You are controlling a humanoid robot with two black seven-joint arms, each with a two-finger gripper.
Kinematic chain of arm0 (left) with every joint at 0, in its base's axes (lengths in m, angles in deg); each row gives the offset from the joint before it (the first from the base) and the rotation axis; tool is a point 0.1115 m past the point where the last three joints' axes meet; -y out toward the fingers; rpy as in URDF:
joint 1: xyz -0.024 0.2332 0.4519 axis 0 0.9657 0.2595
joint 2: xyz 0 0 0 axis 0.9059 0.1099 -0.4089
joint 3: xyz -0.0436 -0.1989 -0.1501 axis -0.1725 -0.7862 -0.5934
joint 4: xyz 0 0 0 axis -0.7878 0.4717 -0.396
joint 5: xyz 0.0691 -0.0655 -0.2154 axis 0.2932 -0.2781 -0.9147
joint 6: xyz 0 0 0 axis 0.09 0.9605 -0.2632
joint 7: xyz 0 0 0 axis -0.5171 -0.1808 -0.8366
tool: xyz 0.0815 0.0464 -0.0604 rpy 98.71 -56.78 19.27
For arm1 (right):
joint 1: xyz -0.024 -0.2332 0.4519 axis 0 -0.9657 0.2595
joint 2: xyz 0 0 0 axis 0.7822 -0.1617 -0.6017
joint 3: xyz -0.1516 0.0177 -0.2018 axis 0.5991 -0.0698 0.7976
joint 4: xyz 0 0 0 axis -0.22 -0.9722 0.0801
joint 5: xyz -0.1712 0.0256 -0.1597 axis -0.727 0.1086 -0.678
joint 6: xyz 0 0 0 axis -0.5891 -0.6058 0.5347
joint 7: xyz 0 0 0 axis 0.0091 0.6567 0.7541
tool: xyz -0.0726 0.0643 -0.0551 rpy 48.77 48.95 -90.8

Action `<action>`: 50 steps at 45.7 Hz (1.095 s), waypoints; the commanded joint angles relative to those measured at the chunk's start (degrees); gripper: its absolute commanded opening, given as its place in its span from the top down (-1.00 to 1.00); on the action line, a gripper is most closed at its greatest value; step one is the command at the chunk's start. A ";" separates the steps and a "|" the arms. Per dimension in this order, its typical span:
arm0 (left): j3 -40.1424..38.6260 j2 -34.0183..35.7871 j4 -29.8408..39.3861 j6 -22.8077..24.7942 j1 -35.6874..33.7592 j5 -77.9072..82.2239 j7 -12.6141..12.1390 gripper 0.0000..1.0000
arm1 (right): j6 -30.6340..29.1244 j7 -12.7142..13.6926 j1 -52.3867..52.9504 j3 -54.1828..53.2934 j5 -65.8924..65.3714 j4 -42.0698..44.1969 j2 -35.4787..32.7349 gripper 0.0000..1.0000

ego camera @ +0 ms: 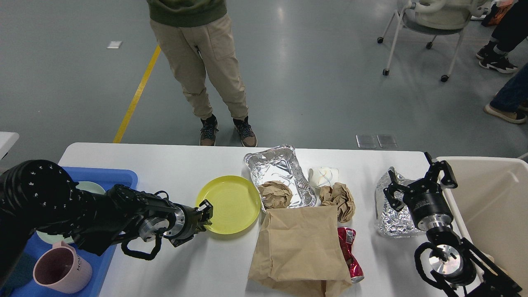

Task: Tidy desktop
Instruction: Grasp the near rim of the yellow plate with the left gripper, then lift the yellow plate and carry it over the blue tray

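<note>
Desktop (173, 165) spans view under both arms. Left gripper (205, 214) low over it, fingers pinching near rim of yellow plate (231, 202). Right gripper (416, 181) spread wide, empty, above crumpled foil (390, 220) beside beige bin (491, 194).

Two black arms. Left arm (82, 210) thick and rounded near the edge, dotted with small pale screws, then a shiny silver ring and a black cable loop below the wrist. Right arm (449, 251) with a silver disc joint, a black cable loop, and a cylinder bearing small white print. Black fingers (447, 171) with angular links.
</note>
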 commanded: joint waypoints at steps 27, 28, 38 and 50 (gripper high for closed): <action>0.71 0.89 1.78 1.06 -1.03 -0.08 -1.05 1.00 | 0.00 0.00 0.00 0.07 -0.01 0.08 0.00 -1.00; 0.80 1.24 1.87 1.15 -1.21 0.01 -0.97 1.00 | 0.00 0.00 0.00 -0.02 -0.01 0.00 0.00 -1.00; 4.93 5.28 13.19 1.06 -9.64 -0.34 -0.53 1.00 | 0.00 0.00 0.00 -0.02 -0.01 0.08 0.00 -1.00; 12.83 11.52 29.72 1.32 -29.40 -1.04 -0.88 1.00 | 0.00 0.00 0.00 -0.02 -0.01 0.00 0.00 -1.00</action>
